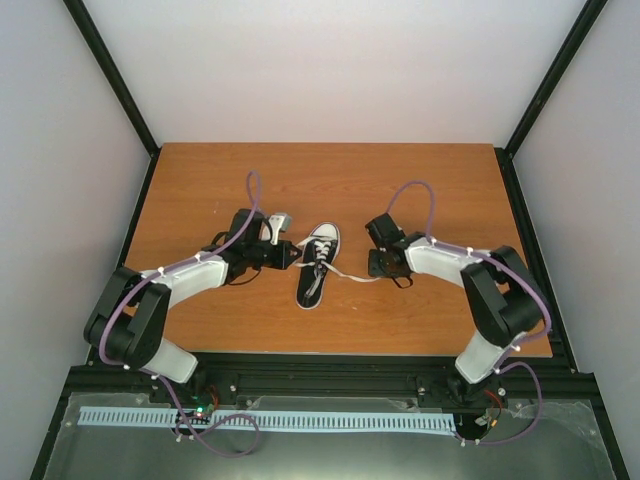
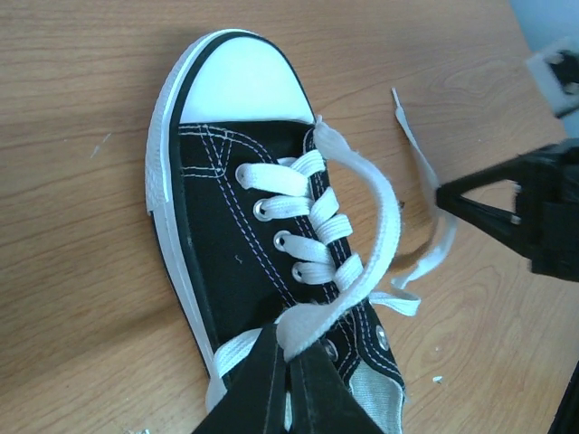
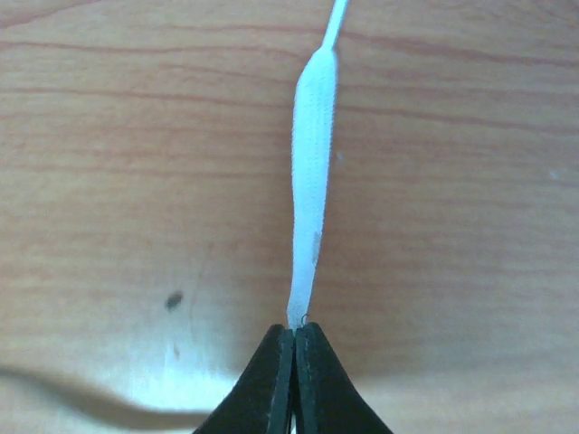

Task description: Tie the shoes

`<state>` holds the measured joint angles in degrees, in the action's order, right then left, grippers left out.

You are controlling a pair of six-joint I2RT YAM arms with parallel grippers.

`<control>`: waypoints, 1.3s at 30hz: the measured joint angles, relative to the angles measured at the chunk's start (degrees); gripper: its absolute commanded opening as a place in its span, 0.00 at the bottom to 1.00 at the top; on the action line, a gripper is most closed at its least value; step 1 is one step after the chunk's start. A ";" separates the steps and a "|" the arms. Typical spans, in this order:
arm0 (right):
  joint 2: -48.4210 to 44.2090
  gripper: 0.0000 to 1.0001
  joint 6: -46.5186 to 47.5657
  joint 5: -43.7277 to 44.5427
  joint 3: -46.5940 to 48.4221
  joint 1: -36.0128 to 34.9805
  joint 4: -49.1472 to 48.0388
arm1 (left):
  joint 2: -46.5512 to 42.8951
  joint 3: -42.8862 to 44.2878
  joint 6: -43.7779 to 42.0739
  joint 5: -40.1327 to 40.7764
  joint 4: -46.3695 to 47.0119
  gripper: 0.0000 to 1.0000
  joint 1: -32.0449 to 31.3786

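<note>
The black sneaker [image 1: 317,263] with white toe cap lies on the wooden table, toe pointing away. In the left wrist view the shoe [image 2: 235,262] fills the frame. My left gripper [image 2: 291,348] is shut on a white lace [image 2: 380,226] that loops from the top eyelets over the tongue. My left gripper [image 1: 291,254] sits at the shoe's left side. My right gripper [image 1: 378,265] is to the shoe's right, shut on the other lace [image 1: 352,275], pulled out along the table. In the right wrist view the gripper [image 3: 294,333] pinches that lace [image 3: 312,181].
The wooden table [image 1: 330,190] is enclosed by white walls with black frame posts. A small grey-white piece is part of the left gripper. The right arm's gripper shows at the right edge of the left wrist view [image 2: 516,212].
</note>
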<state>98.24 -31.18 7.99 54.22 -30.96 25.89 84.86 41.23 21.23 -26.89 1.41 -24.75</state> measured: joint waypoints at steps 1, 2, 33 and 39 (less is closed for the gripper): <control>-1.77 0.03 0.20 -0.17 -1.42 0.00 0.07 | 0.50 0.44 0.02 0.04 -0.52 0.01 0.00; -3.82 0.03 0.50 -0.57 -2.80 0.02 0.02 | 0.90 0.85 0.04 -0.02 -0.90 0.01 -0.04; -29.11 0.03 12.98 -26.67 -0.90 -1.20 -13.35 | 9.18 18.23 -10.99 -23.26 -8.76 0.15 -8.41; -28.79 0.03 13.16 -26.18 -0.02 -1.20 -13.90 | 9.68 17.29 -11.63 -25.40 -7.02 0.19 -8.41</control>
<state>69.45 -18.02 -18.20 54.19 -32.16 11.99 94.54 58.52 9.61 -52.29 -5.61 -33.17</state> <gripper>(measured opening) 0.029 0.165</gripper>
